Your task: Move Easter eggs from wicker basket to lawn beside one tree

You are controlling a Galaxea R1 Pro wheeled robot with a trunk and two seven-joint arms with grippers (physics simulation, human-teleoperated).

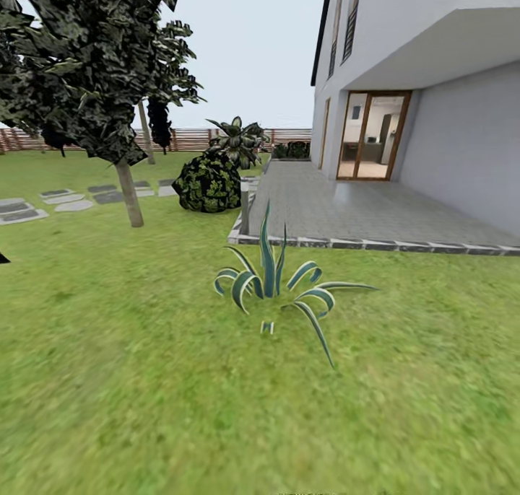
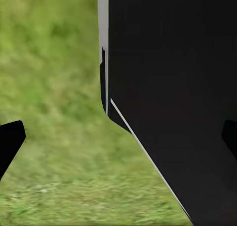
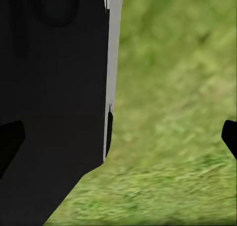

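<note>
Lawn (image 1: 108, 379) — agave (image 1: 278, 282), tree (image 1: 128, 192) beyond

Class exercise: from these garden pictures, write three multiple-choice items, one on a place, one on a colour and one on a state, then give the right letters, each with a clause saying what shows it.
1. Where does the striped agave stand?
A. on the lawn, in front of the paved patio
B. on the patio itself
C. against the fence

2. What colour are the frames of the glass doors of the house?
A. white
B. brown
C. blue

3. How does the trunk of the tree stand?
A. lying flat on the grass
B. cut to a stump
C. standing with a slight lean, under a dark crown

Answers: 1 A, grass surrounds the plant and the patio's stone edging runs behind it. 2 B, brown frames surround the panes. 3 C, the trunk rises slanted from the grass into dark leaves.
</note>
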